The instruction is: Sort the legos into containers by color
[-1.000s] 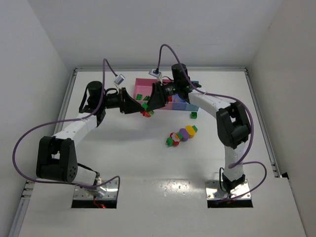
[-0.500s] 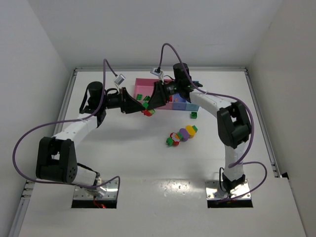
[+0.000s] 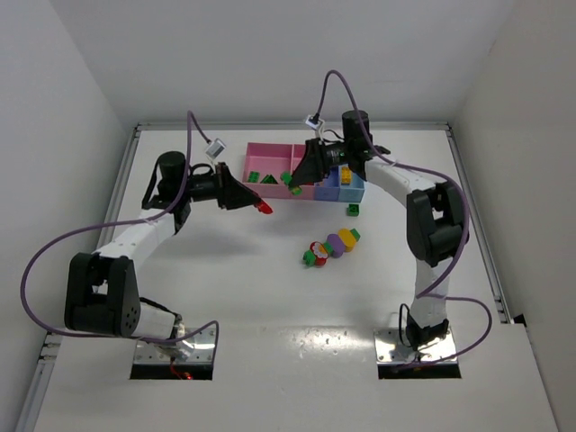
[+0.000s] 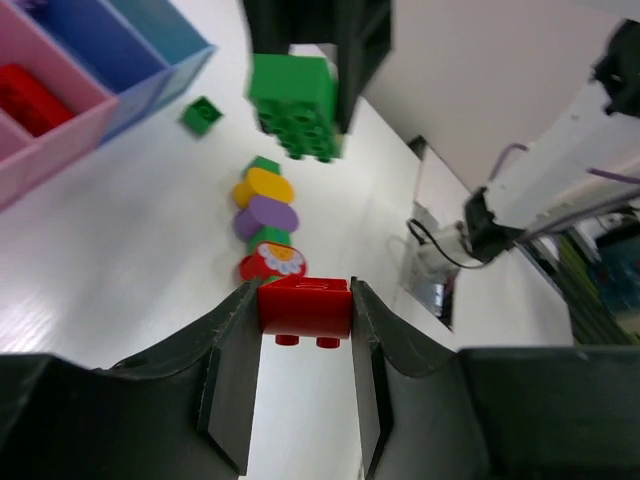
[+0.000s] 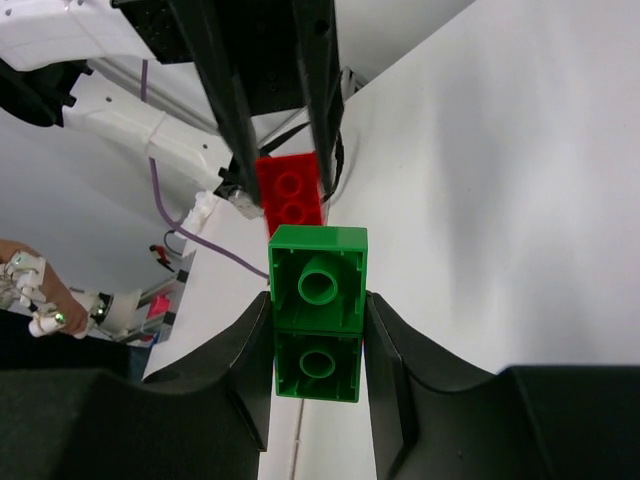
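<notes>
My left hand is closed narrow on a red lego. A finger presses each side of it, and it hangs above the desk just short of the containers, which sit in a row at the middle of the far edge. My right hand is closed the same way on a green lego, holding it up by the near wall of the row, about where the wide pink bin meets the narrow pink bin. The two held legos are near each other but apart, with the green one farther toward the far edge.

The wide pink bin holds a few green legos, and the narrow pink bin holds a red one. Beyond it, toward the right edge, come the purple-blue bin and the light blue bin. A loose green lego lies on the desk just in front of the light blue bin. A striped multicolour stack lies nearer the middle of the desk, well apart from both hands.
</notes>
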